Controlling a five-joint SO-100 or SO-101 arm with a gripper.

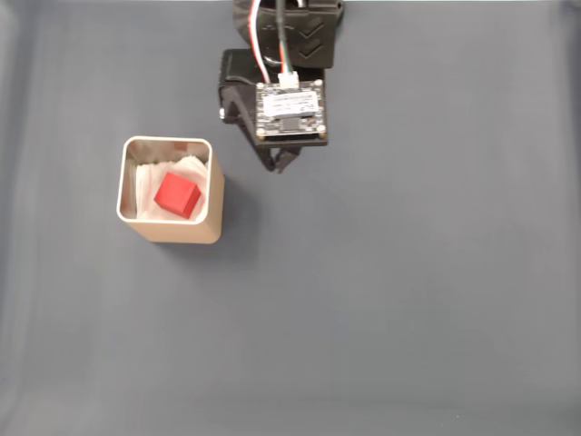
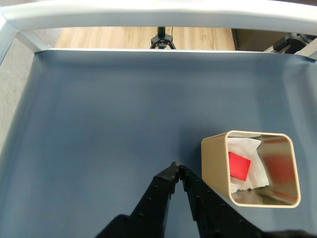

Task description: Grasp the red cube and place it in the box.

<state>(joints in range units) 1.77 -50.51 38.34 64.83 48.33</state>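
small bright red matte cube: inside the tan square box with rounded corners and pale metallic rim, lying on its white lining | black two-finger jaws: tips together, holding nothing, just beside the box in the wrist view | grey-blue tabletop: carries the box

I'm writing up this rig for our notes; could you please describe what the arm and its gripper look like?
The arm is black plastic, carrying a square circuit board with a white connector and red, green and white wires. The gripper has two black tapered fingers with small bumps along their edges.
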